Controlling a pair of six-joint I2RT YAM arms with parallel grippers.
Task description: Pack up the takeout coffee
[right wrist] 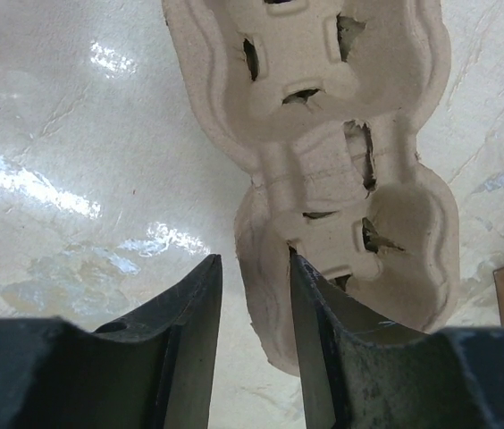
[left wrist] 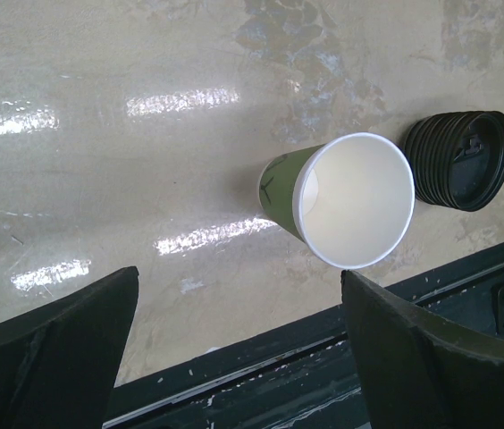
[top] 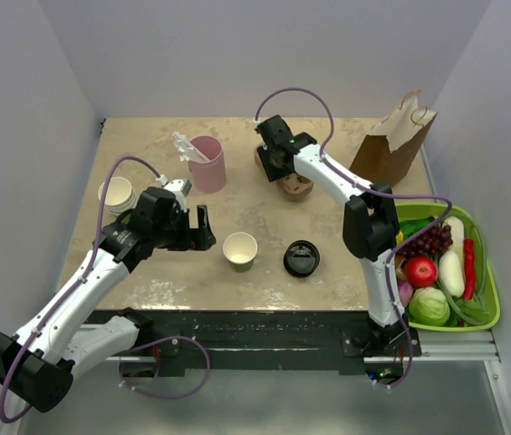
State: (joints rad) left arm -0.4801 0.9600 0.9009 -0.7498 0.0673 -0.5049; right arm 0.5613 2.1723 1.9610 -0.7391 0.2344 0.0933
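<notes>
Top external view is showing the takeout coffee (top: 240, 251) standing upright near the front middle of the worktop (top: 265, 213). Its top is sitting uncovered, with the black lid (top: 301, 258) lying just beside it. The left tool (top: 206, 228) is hovering just left of it, fingers spread wide. The right tool (right wrist: 254, 268) is holding its fingers narrowly apart, straddling the rim of the pulp carrier (right wrist: 350, 206).

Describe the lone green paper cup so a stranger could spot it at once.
Find the middle of the table's near edge. A short olive-green paper cup stands open there, just left of a black lid. Unlike the cup stack at far left and the taller pink tumbler behind, it stands alone.
</notes>
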